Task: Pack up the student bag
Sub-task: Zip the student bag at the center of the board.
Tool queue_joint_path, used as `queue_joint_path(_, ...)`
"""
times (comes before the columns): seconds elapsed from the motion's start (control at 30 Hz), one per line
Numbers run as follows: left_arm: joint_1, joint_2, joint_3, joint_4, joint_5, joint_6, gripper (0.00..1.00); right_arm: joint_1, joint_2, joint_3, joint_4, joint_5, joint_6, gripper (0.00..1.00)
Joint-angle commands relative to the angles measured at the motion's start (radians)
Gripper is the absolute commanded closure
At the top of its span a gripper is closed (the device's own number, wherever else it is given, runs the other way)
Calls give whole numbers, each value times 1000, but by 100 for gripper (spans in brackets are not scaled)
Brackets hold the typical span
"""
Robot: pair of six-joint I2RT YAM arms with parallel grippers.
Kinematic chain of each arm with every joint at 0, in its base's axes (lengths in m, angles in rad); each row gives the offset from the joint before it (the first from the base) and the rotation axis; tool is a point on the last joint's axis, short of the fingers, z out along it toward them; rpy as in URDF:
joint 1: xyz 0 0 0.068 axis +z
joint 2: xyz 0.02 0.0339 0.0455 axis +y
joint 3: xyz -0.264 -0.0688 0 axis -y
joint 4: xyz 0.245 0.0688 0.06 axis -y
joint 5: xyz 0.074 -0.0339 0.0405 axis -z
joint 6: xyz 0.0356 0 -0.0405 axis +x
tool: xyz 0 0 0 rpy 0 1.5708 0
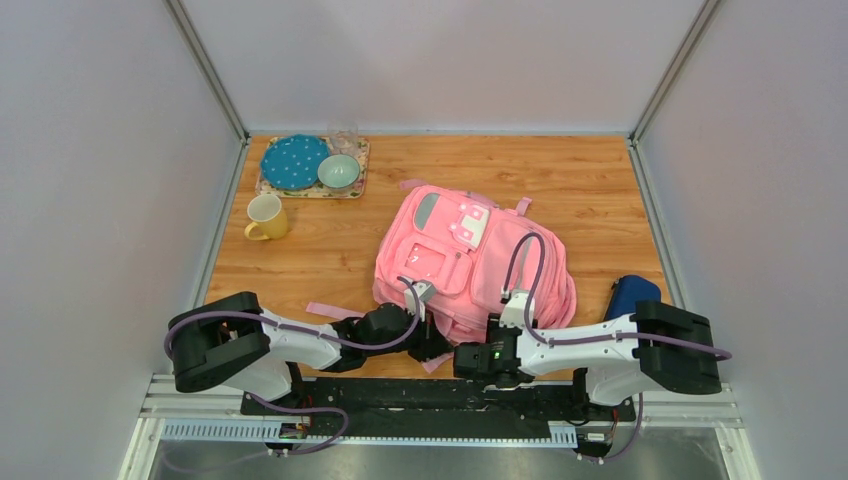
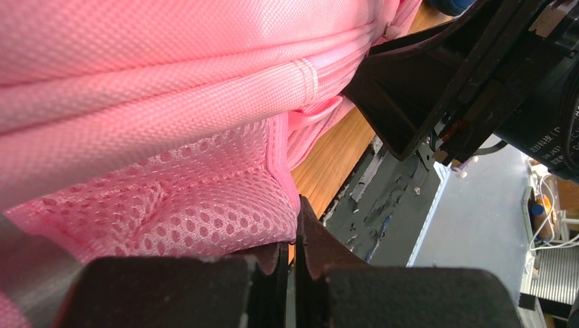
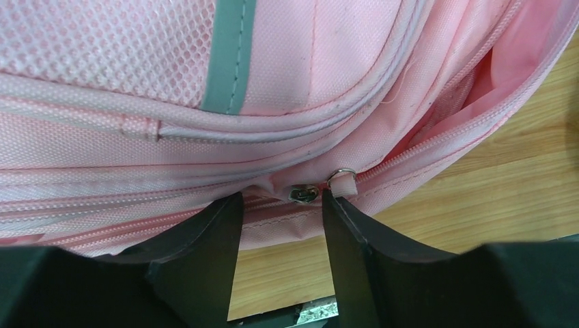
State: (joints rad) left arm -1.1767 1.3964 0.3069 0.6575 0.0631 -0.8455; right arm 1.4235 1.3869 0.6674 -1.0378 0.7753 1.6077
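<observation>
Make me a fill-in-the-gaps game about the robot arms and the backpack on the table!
1. The student bag is coloured ___.
2. The mug to its left is ___.
3. The right gripper has its jaws ___, one on each side of a metal zip pull.
4. The dotted plate and the bowl sit together on a ___.

Missing words: pink; yellow; open; tray.
</observation>
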Motion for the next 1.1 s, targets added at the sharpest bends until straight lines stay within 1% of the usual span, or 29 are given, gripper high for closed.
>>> queue_joint_path(0.0, -6, -20, 1, 103, 23, 11, 100, -5, -21, -31, -45, 28, 54, 46)
queue_joint_path(0.13, -6, -10, 0, 114, 32, 2, 100, -9, -83, -72, 25, 48, 35, 46)
queue_joint_path(0.27, -6, 10, -6, 125, 37, -7, 100, -21, -152, -133, 139, 64, -12, 45)
queue_joint_path(0.43, -6, 30, -20, 142, 49, -26, 100, -26, -227, -193, 209, 88, -77, 45)
queue_joint_path(0.53, -6, 44, -31, 159, 57, -36, 100, -37, -252, -210, 222, 91, -91, 51)
queue_joint_path(0.6, -6, 55, -32, 165, 63, -40, 100, -46, -238, -207, 220, 82, -97, 57)
queue_joint_path(0.63, -6, 61, -32, 165, 64, -41, 100, -46, -229, -204, 220, 81, -95, 58)
queue_joint_path(0.77, -5, 72, -32, 174, 75, -44, 100, -46, -149, -152, 225, 71, -117, 41)
queue_joint_path(0.9, -1, 76, -32, 177, 84, -47, 100, -47, -24, -108, 211, 68, -115, 41)
queue_joint_path(0.93, -3, 75, -31, 177, 86, -46, 100, -47, -5, -100, 211, 67, -115, 42)
queue_joint_path(0.97, -1, 73, -32, 177, 87, -46, 100, -47, 9, -95, 213, 65, -118, 49)
queue_joint_path(1.03, 3, 75, -35, 179, 93, -49, 100, -51, 37, -91, 213, 61, -117, 57)
queue_joint_path(1.07, 5, 75, -38, 185, 96, -50, 100, -52, 40, -94, 222, 59, -118, 67)
